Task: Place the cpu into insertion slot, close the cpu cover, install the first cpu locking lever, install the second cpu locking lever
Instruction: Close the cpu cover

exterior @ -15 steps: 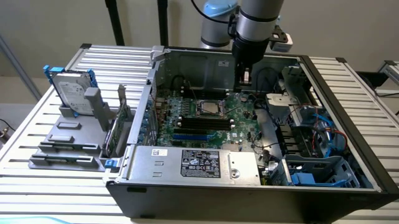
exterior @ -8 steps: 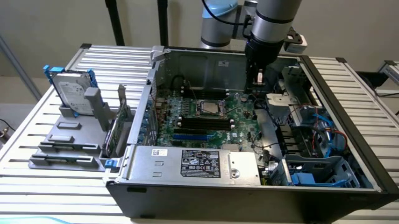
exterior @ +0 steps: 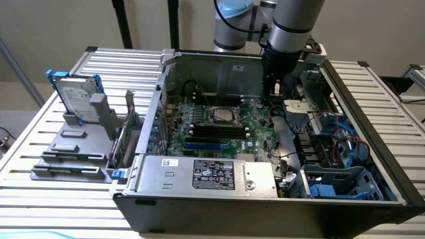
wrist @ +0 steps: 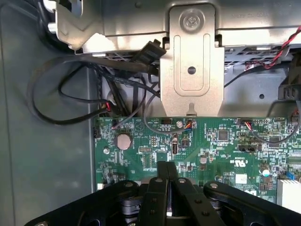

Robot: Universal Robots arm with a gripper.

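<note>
Slatted metal table (exterior: pixel 40 209) carries an open computer case (exterior: pixel 265 211). Inside, the insertion slot (exterior: pixel 224 115) sits on the green motherboard (exterior: pixel 256 135), near the gripper (exterior: pixel 275 92) but apart, toward the exterior view's left. Its fingers (wrist: pixel 157 200) are pressed together; the arm (exterior: pixel 292 30) reaches steeply down into the case.

Square, silver-rimmed insertion slot (exterior: pixel 223 115), flat amid green circuit board (exterior: pixel 199 137)

Bkgd: plain cream wall (exterior: pixel 53 25) across the back, soft even light. Two black upright poles (exterior: pixel 123 22) stand vs. the wall, behind the counter (exterior: pixel 59 199). Counter top = silvery ribbed metal slats running side to side. Thin grey bar (exterior: pixel 12 62) leans diag. at exterior view's left, w/ pale floor (exterior: pixel 17 117) below it. Small teal patch (exterior: pixel 20 235) at counter's near corner.
</note>
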